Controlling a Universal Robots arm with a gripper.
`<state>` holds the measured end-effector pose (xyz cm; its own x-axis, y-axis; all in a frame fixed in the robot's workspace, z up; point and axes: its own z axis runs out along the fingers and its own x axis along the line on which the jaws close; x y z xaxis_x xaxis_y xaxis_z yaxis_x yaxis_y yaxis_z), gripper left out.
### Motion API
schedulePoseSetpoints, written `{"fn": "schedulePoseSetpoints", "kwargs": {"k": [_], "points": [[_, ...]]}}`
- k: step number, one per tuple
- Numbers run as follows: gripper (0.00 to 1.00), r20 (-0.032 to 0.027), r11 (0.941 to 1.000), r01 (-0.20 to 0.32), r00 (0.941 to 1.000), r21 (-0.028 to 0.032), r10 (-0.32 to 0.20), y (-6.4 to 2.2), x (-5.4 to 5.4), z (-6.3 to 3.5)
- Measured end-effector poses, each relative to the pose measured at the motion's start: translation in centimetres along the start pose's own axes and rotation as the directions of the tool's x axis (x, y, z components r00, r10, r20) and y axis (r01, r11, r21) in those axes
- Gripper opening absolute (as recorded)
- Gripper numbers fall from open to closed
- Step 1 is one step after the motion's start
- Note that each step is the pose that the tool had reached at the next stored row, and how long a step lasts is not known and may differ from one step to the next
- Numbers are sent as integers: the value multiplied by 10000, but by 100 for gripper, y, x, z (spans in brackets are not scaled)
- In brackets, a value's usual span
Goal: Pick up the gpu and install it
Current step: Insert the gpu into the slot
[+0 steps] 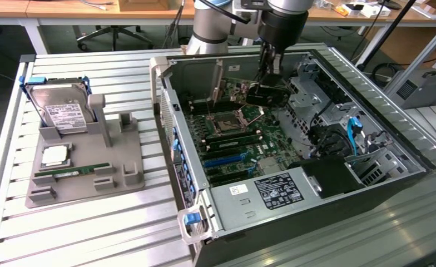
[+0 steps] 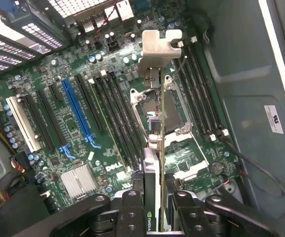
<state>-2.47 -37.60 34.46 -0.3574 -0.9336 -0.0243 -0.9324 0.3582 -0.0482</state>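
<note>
Holding the gpu [image 2: 151,170] inside the case [image 1: 166,105] - gripper [image 2: 155,202] jaws clamped on its edge, card poised above the motherboard [image 2: 48,148], unseated. Install step - I judge it needs squaring over one of the slots [image 2: 77,112].

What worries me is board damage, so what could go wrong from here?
1. The gripper holds the gpu edge-on, seemingly lined up over the CPU socket rather than the blue slot. Descending here could strike the socket.
2. Gripped at one end, the card may tilt, and its bracket could catch the case.
</note>
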Motion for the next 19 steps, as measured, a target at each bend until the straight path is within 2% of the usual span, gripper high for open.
{"fn": "schedulePoseSetpoints", "kwargs": {"k": [11, 19], "points": [[27, 36, 9966, 818, 9966, -16, -818, 0, 0, 5], [27, 67, 9882, 1534, 9882, -28, -1533, 0, 0, 8]]}}
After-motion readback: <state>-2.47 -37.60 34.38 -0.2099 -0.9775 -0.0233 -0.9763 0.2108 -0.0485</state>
